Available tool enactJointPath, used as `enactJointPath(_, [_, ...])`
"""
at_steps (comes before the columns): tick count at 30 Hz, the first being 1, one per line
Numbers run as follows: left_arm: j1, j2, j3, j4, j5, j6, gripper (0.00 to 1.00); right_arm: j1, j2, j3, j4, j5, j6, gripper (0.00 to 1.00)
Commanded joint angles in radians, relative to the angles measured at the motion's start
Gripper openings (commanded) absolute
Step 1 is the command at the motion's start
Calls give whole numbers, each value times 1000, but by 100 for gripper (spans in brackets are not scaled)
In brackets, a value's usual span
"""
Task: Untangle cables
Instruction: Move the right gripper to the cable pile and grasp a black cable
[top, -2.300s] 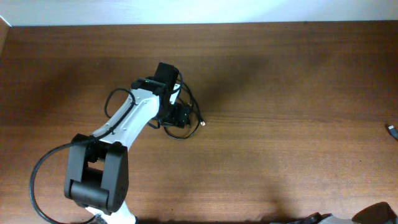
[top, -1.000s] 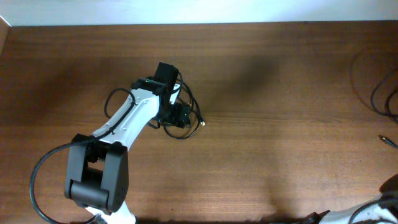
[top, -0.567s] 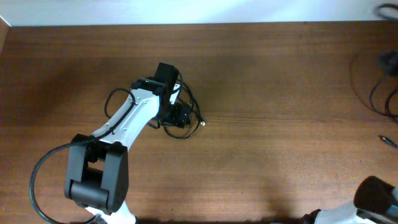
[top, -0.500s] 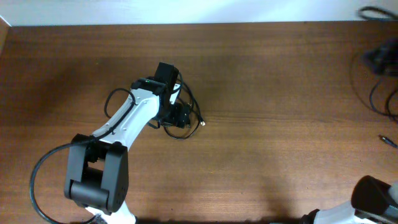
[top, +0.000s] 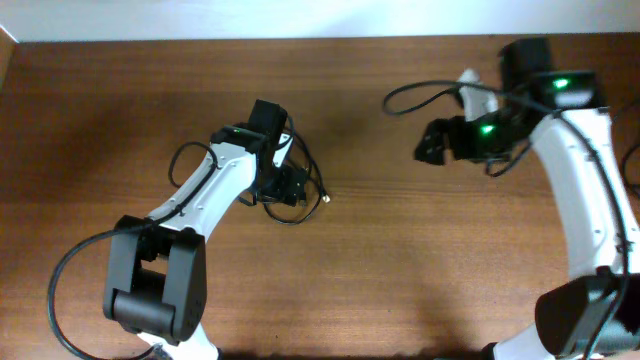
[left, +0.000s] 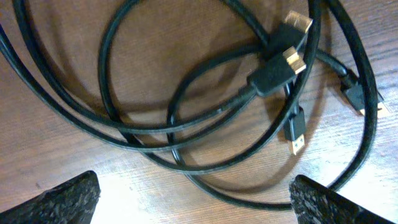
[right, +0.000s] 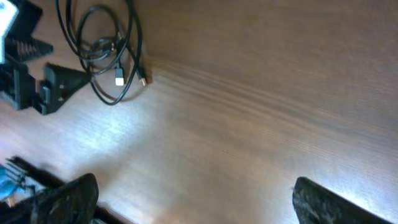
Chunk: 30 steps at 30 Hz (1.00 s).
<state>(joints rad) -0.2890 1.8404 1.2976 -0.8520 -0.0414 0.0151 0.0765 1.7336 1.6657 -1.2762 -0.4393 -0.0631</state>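
The cables (left: 273, 73) are thin black cords lying in overlapping loops on the wood, with several gold-tipped plugs bunched together in the left wrist view. My left gripper (top: 285, 185) hangs right above this tangle; its jaws are open, with both fingertips (left: 62, 199) just short of the nearest loop and nothing between them. One plug (top: 327, 197) sticks out to the right of the pile. My right gripper (top: 432, 142) is open over bare wood at the upper right, far from the tangle. Its wrist view shows the cables (right: 99, 46) and the left gripper (right: 37, 87) at top left.
The brown wooden table (top: 400, 260) ends at a pale wall along its far edge (top: 300, 38). A thick black arm cable (top: 415, 90) arcs off the right arm. The left arm's base (top: 155, 290) stands at the near left, the right arm's base (top: 590, 320) at the near right.
The right arm has swung in from beyond the right edge to the table's upper right, and its jaws have widened. The left arm and the tangle have not moved.
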Motion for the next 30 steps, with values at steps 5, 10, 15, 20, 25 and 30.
enactJointPath(5, [263,10,-3,17,244,208,99,158,-5,-269,283,-2,311,100])
enactJointPath(10, [364,10,-3,18,245,207,99,318,-4,-388,489,-35,414,93])
enactJointPath(15, [366,10,-3,18,244,207,99,486,48,-439,645,57,559,91])
enactJointPath(20, [366,10,-3,18,244,207,99,571,140,-439,770,62,631,78])
enactJointPath(25, [366,10,-3,18,244,207,99,571,197,-439,795,116,776,74])
enactJointPath(30, [366,10,-3,18,244,207,99,573,257,-440,851,144,859,67])
